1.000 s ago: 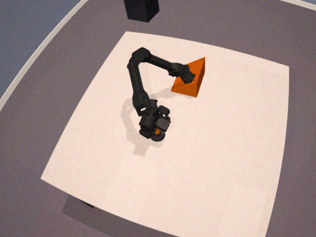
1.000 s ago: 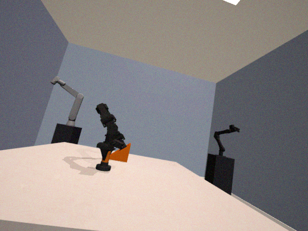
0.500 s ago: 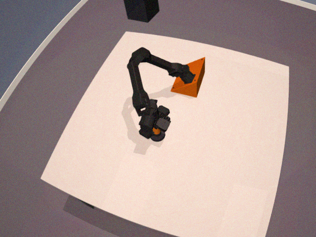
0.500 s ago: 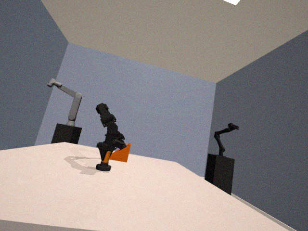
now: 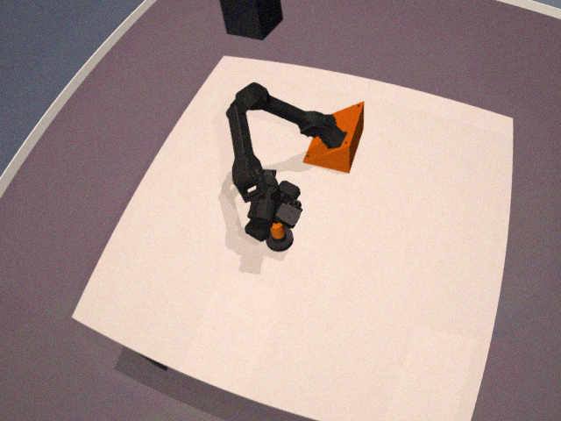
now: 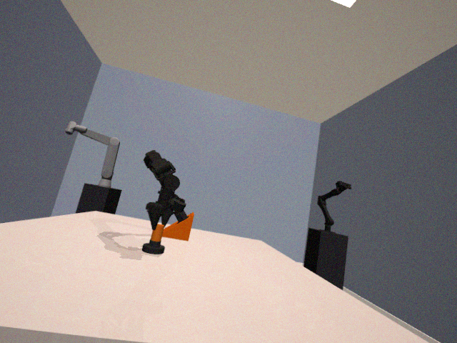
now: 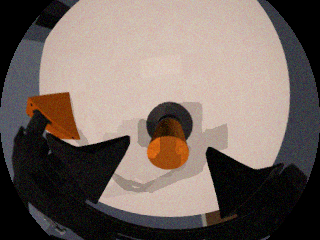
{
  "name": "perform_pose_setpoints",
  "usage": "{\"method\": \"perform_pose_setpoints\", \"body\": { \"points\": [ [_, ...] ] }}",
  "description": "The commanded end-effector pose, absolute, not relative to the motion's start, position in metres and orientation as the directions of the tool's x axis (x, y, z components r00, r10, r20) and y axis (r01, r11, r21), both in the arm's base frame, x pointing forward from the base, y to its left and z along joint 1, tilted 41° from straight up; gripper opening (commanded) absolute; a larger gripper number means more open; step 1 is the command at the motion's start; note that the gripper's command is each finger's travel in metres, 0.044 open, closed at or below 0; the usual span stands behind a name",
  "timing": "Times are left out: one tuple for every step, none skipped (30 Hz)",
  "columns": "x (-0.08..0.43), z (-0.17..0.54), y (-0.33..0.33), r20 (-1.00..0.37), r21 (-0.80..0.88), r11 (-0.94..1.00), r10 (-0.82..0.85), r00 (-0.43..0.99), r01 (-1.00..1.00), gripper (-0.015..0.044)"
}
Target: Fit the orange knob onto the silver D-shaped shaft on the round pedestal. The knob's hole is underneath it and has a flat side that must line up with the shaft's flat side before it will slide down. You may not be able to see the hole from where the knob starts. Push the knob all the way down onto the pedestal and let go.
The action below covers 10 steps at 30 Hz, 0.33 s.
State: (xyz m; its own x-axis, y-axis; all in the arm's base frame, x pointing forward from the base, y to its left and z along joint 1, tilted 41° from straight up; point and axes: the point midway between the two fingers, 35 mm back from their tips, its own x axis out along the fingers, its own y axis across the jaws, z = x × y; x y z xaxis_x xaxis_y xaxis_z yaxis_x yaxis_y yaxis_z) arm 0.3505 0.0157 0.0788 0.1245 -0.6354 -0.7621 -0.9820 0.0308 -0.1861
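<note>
Wrist view: fingers wide open, nothing held | orange knob sits on black round stand, well in from counter edges | letting-go step, looks nearly done | next: lift straight up
</note>
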Motion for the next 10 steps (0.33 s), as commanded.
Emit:
{"method": "perform_pose_setpoints", "body": {
  "points": [
    [0.3417, 0.1223, 0.0520, -0.765, -0.197, 0.026, -0.630, 0.137, -0.980, 0.0440],
    [0.3410, 0.1244, 0.0534, -0.765, -0.197, 0.026, -0.630, 0.137, -0.980, 0.0440],
    [0.3410, 0.1244, 0.0534, -0.765, -0.197, 0.026, -0.630, 0.137, -0.980, 0.0440],
    [0.3429, 0.1237, 0.0546, -0.765, -0.197, 0.026, -0.630, 0.137, -0.980, 0.0440],
    [0.3441, 0.1233, 0.0554, -0.765, -0.197, 0.026, -0.630, 0.137, -0.980, 0.0440],
    [0.3441, 0.1233, 0.0554, -0.765, -0.197, 0.026, -0.630, 0.137, -0.980, 0.0440],
    [0.3441, 0.1233, 0.0554, -0.765, -0.197, 0.026, -0.630, 0.137, -0.980, 0.0440],
    [0.3441, 0.1233, 0.0554, -0.765, -0.197, 0.026, -0.630, 0.137, -0.980, 0.0440],
    [0.3441, 0.1233, 0.0554, -0.765, -0.197, 0.026, -0.630, 0.137, -0.980, 0.0440],
    [0.3441, 0.1233, 0.0554, -0.765, -0.197, 0.026, -0.630, 0.137, -0.980, 0.0440]
  ]
}}
